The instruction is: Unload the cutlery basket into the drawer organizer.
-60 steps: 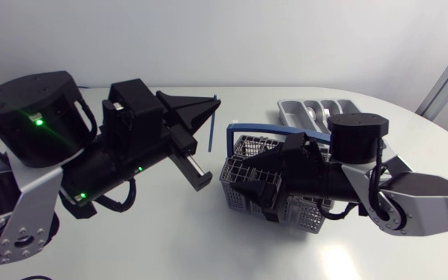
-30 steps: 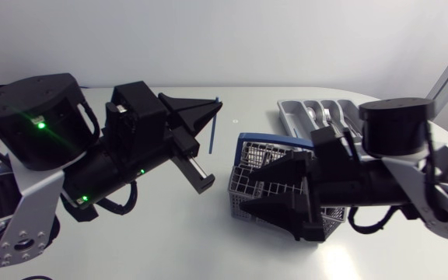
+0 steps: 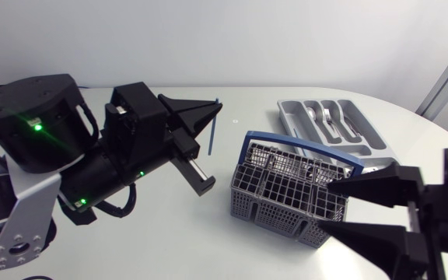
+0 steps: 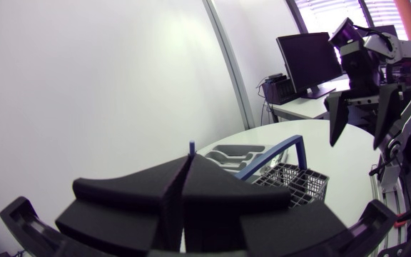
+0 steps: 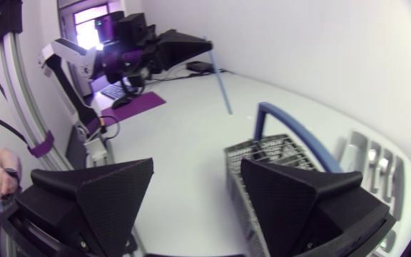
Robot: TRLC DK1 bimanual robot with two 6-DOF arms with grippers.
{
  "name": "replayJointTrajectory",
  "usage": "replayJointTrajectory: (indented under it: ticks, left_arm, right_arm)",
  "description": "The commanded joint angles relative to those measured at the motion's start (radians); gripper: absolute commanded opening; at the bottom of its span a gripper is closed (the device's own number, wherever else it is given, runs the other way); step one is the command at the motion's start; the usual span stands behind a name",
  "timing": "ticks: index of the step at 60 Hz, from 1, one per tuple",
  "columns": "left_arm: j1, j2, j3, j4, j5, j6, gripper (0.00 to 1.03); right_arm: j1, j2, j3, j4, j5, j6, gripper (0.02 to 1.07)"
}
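Bright, even light falls on the white bench [image 3: 263,101], and the cutlery basket [image 3: 290,190] casts only a soft, faint shadow. Both wrist views bend straight lines near their edges. Window glare shows in the left one.

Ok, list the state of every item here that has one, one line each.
Left end effector: shut on the blue stick.
Blue stick: gripped near its upper end, hanging roughly upright.
Right end effector: open, empty.
Cutlery basket: upright on the table, handle raised, no cutlery visible inside.
Drawer organizer: lying flat, holds some cutlery.
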Motion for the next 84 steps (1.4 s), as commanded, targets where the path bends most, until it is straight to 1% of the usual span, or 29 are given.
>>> replayJointTrajectory:
  ticks: [1, 4, 6, 9, 11, 13, 15, 17, 20, 24, 27, 30, 35, 39, 42, 47, 51, 57, 62, 69, 84]
  left_arm:
    - [0.009, -0.029, 0.018, -0.003, -0.006, -0.002, 0.17]
    - [0.009, -0.029, 0.021, -0.003, -0.006, -0.002, 0.17]
    - [0.008, -0.029, 0.024, -0.001, -0.006, -0.002, 0.17]
    - [0.006, -0.027, 0.025, -0.001, -0.006, -0.002, 0.17]
    - [0.003, -0.026, 0.025, -0.001, -0.006, -0.002, 0.17]
    - [0.002, -0.027, 0.025, -0.003, -0.006, -0.002, 0.17]
    - [0.003, -0.029, 0.024, -0.003, -0.006, -0.002, 0.17]
    - [0.003, -0.032, 0.025, -0.006, -0.006, -0.002, 0.17]
    - [0.005, -0.036, 0.028, -0.012, -0.006, -0.002, 0.17]
    - [0.005, -0.041, 0.028, -0.019, -0.006, -0.002, 0.17]
    - [0.003, -0.043, 0.028, -0.021, -0.006, -0.002, 0.17]
    - [0.003, -0.046, 0.028, -0.023, -0.008, -0.002, 0.17]
    - [0.003, -0.047, 0.028, -0.026, -0.011, -0.002, 0.17]
    - [0.002, -0.046, 0.03, -0.027, -0.012, 0.003, 0.17]
    - [0.0, -0.046, 0.031, -0.027, -0.014, 0.003, 0.17]
    - [0.0, -0.047, 0.033, -0.029, -0.015, 0.003, 0.17]
    - [0.0, -0.049, 0.035, -0.033, -0.017, 0.006, 0.17]
    - [0.003, -0.056, 0.036, -0.038, -0.019, 0.006, 0.17]
    - [0.003, -0.062, 0.036, -0.041, -0.022, 0.006, 0.17]
    - [0.003, -0.076, 0.035, -0.047, -0.031, 0.009, 0.17]
    - [0.002, -0.099, 0.028, -0.064, -0.038, 0.015, 0.17]
  right_arm:
    - [-0.161, -0.055, 0.025, -0.063, 0.002, -0.155, 0.66]
    - [-0.221, -0.056, 0.011, -0.051, 0.003, -0.197, 0.59]
    - [-0.276, -0.049, -0.001, -0.011, 0.002, -0.202, 0.51]
    - [-0.336, -0.049, -0.024, 0.036, 0.005, -0.205, 0.41]
    - [-0.379, -0.063, -0.041, 0.078, 0.006, -0.192, 0.38]
    - [-0.406, -0.064, -0.052, 0.11, 0.012, -0.175, 0.38]
    - [-0.42, -0.061, -0.056, 0.125, 0.052, -0.175, 0.37]
    - [-0.412, -0.044, -0.049, 0.161, 0.114, -0.152, 0.31]
    - [-0.405, -0.015, -0.038, 0.187, 0.178, -0.136, 0.25]
    - [-0.4, 0.033, -0.032, 0.199, 0.244, -0.139, 0.24]
    - [-0.391, 0.088, -0.021, 0.202, 0.295, -0.142, 0.18]
    - [-0.386, 0.146, -0.007, 0.207, 0.339, -0.148, 0.15]
    - [-0.377, 0.237, 0.002, 0.21, 0.41, -0.168, 0.14]
    - [-0.317, 0.324, 0.005, 0.205, 0.492, -0.183, 0.14]
    - [-0.281, 0.368, 0.005, 0.202, 0.537, -0.185, 0.13]
    - [-0.241, 0.414, 0.008, 0.156, 0.548, -0.202, 0.13]
    - [-0.182, 0.451, 0.014, 0.119, 0.569, -0.203, 0.13]
    - [-0.126, 0.5, 0.028, 0.113, 0.563, -0.186, 0.13]
    - [-0.058, 0.54, 0.04, 0.144, 0.566, -0.145, 0.13]
    - [0.046, 0.635, 0.077, 0.227, 0.62, -0.086, 0.13]
    - [0.106, 0.973, 0.232, 0.415, 0.617, -0.016, 0.12]
